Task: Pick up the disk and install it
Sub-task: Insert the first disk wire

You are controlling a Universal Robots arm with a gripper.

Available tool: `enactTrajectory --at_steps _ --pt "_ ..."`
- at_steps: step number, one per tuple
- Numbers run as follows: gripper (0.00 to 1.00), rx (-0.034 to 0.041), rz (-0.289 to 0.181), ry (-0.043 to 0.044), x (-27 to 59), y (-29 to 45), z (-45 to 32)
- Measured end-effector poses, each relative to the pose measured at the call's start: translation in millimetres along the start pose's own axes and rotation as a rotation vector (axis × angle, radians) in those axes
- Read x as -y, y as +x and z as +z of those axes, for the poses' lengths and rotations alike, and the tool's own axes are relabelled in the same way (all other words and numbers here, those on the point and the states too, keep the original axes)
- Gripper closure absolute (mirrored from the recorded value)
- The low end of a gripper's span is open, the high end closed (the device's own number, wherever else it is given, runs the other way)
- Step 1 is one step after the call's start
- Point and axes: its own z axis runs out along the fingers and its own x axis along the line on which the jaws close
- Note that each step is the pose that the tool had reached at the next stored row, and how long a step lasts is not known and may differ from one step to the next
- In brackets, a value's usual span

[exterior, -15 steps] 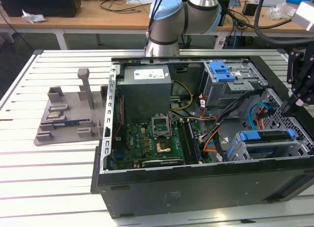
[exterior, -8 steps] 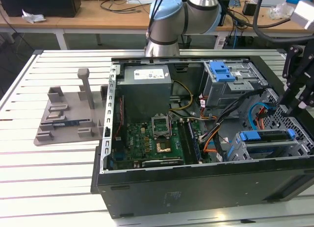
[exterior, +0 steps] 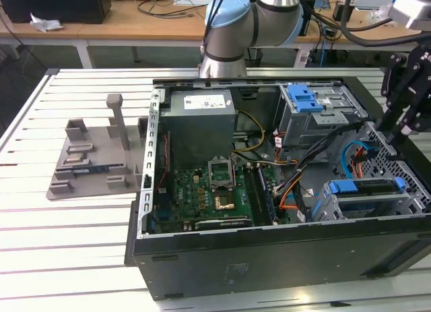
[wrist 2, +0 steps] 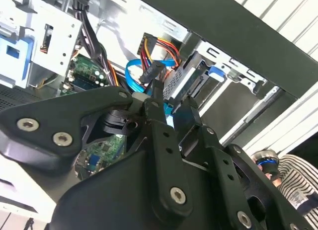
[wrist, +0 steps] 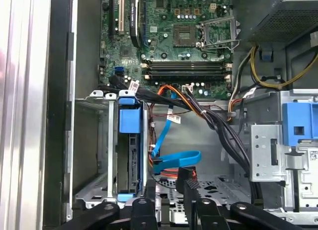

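Showing an open computer case [exterior: 269,258] on a slatted tabletop [exterior: 67,244], with the arm's gripper [exterior: 397,116] hovering at the case's 3 o'clock edge in the exterior view. The disk [exterior: 363,189], edged by blue carrier rails, sits seated in the drive cage [exterior: 337,207] at about 4 o'clock inside the case. In the first wrist view the disk [wrist: 130,155] stands on edge in its bay, just beside the fingers [wrist: 186,183], which are narrowly parted and hold nothing. A blue data cable [wrist: 174,158] lies between them, near the fingertips.
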Motion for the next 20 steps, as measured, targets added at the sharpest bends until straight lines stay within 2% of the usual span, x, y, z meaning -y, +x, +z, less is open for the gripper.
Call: enactTrajectory --at_steps 11,17,20 --pt "0.64 0.0000 0.000 0.0000 2.0 -11.9 1.8" --pt "0.64 -0.0006 -0.001 0.0000 3.1 -28.7 8.1" --pt "0.64 -0.0011 -0.002 0.0001 3.4 -34.4 10.9"
